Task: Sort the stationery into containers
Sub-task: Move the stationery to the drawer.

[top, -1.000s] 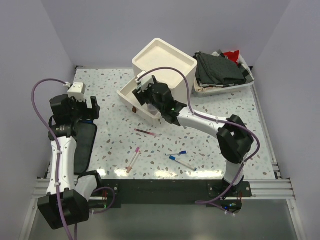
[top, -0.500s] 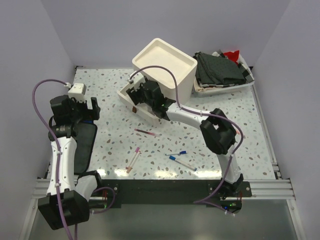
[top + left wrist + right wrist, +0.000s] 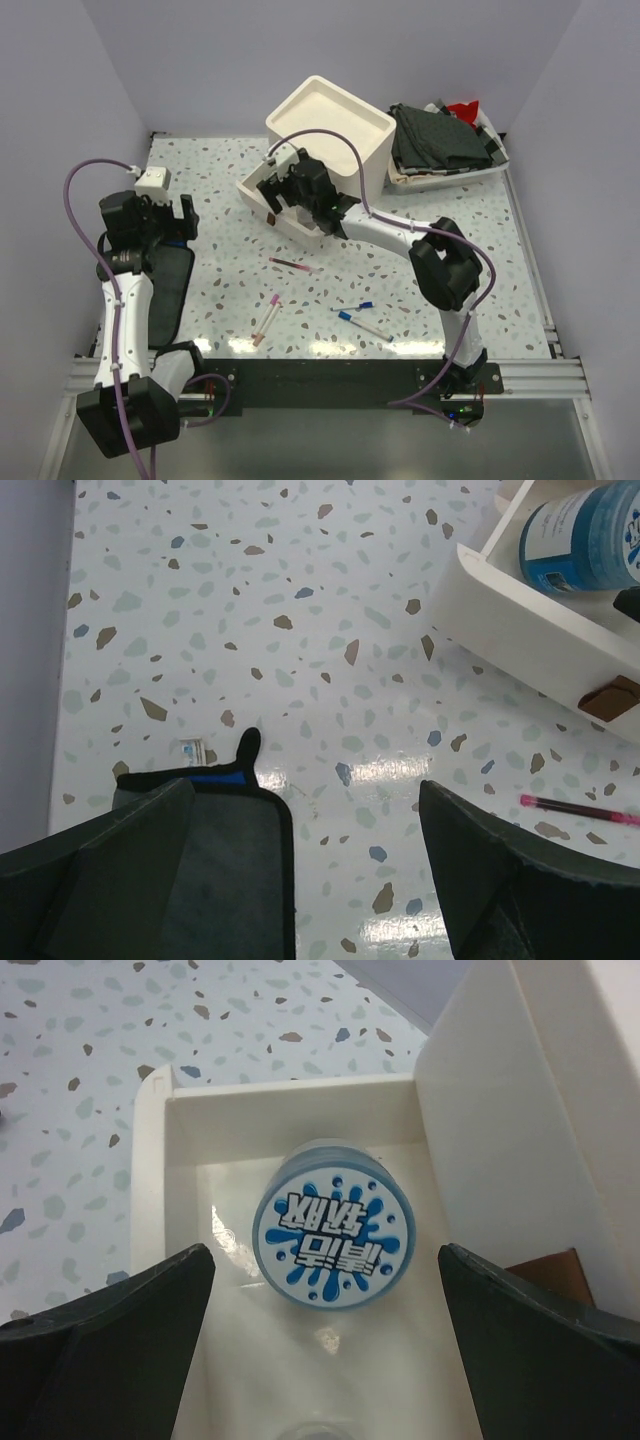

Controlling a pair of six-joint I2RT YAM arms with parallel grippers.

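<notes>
The cream-white cabinet [image 3: 335, 130] stands at the back, its lowest drawer [image 3: 262, 203] pulled out. My right gripper [image 3: 292, 186] hangs open over that drawer. In the right wrist view a round blue jar [image 3: 332, 1222] stands in the drawer [image 3: 150, 1190], below and between my open right gripper [image 3: 325, 1265]. The left wrist view also shows a blue jar [image 3: 590, 530] in the drawer [image 3: 540, 650]. On the table lie a maroon pen [image 3: 292, 265], a pink pen [image 3: 268, 318] and two white pens with blue caps [image 3: 364, 327]. My left gripper [image 3: 165, 215] is open and empty.
A white tray of dark cloths [image 3: 445, 178] sits at the back right. A black pouch [image 3: 172, 290] lies under the left arm, also in the left wrist view [image 3: 220, 860]. A small white box [image 3: 153, 180] is at the far left.
The right arm's elbow has swung left and its gripper has shifted slightly over the open drawer. The left arm has not moved.
</notes>
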